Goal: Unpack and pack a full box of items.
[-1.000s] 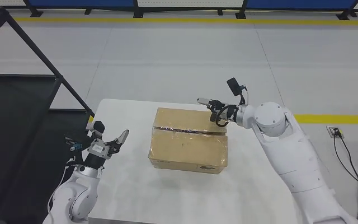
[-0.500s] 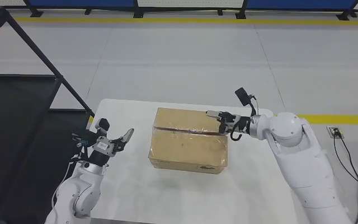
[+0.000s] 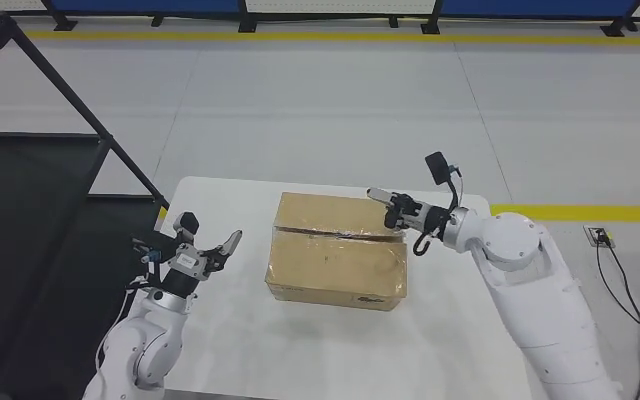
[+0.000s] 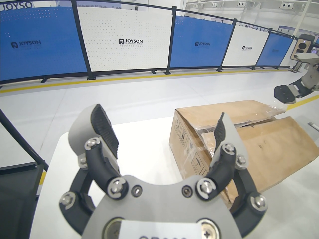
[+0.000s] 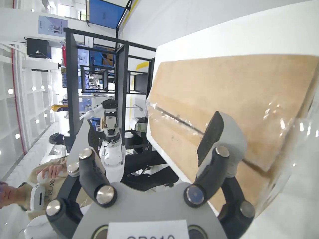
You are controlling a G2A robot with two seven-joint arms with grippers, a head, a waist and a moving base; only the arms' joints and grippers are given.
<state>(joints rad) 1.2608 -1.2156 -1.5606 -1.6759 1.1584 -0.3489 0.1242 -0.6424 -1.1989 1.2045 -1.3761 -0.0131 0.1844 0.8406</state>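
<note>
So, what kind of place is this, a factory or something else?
Probably a robotics demo or test area in a large hall: blue and white perforated barrier panels fence it off, and a yellow floor line runs along them.

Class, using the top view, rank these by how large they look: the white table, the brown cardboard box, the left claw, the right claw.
1. white table
2. brown cardboard box
3. left claw and right claw: they look about alike, so unranked.

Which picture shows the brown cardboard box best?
The top view: the brown cardboard box shows whole from above, top and front side. The left wrist view shows one end and the top; the right wrist view, only part of the top.
</note>
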